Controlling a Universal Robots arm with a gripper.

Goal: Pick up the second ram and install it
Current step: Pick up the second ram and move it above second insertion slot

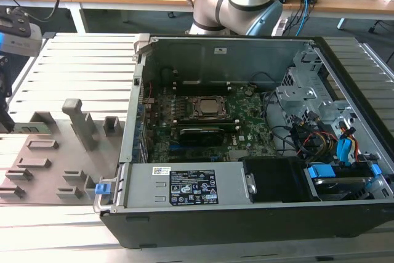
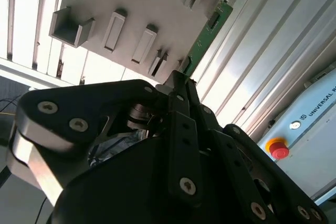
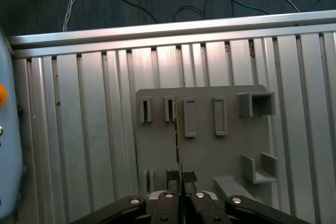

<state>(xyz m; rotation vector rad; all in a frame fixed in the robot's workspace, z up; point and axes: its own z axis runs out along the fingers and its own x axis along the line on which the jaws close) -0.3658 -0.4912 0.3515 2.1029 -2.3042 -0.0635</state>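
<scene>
My gripper (image 3: 179, 176) looks clamped on the second ram (image 2: 209, 32), fingers pressed to its flat faces near the middle. The rest of the stick reaches out over the grey holder plate (image 3: 210, 156). Even held near its middle, I judge it could pivot in my grip, or catch a holder block (image 3: 189, 116) and meet the motherboard (image 1: 203, 124) crooked.
</scene>
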